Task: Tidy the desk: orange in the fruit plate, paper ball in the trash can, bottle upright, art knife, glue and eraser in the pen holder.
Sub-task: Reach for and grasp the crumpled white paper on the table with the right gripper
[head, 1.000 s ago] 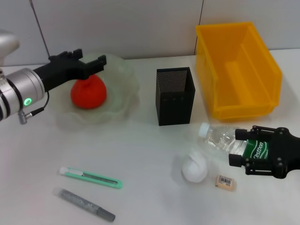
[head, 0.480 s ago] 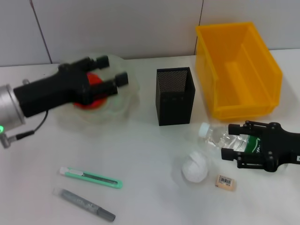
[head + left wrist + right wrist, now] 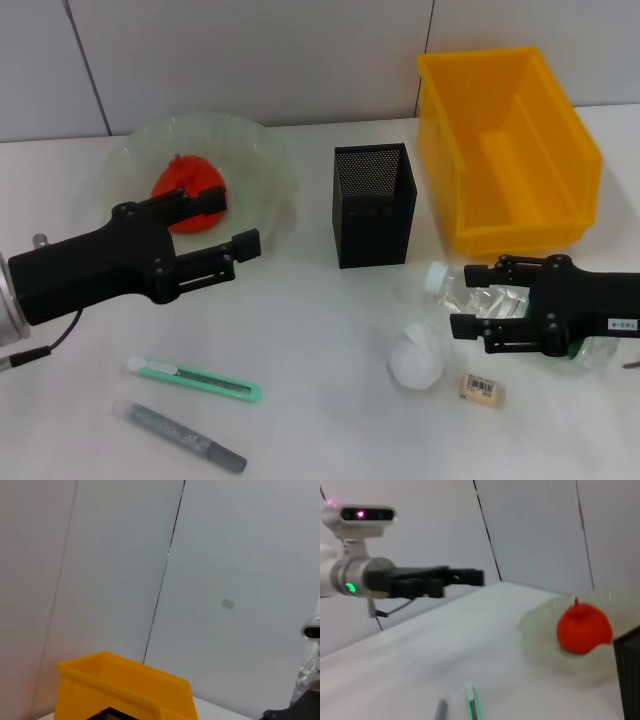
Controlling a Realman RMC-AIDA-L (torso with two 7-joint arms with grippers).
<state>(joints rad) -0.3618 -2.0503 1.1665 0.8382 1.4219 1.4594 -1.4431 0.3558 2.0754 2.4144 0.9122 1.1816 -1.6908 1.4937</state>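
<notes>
The orange rests in the pale-green fruit plate. In front of the plate my left gripper hovers open and empty. The bottle lies on its side, white cap toward the pen holder. My right gripper is open, hovering above the bottle's body. The paper ball and the eraser lie just in front of the bottle. Near the left front, the art knife and the glue lie side by side.
The yellow trash can stands at the back right, close beside the black mesh holder. A grey panelled wall runs behind the desk. Bare white tabletop lies between the knife and the paper ball.
My left gripper has pulled back from over the plate toward the front, leaving the orange in it. My right gripper has slid left along the lying bottle toward its cap.
</notes>
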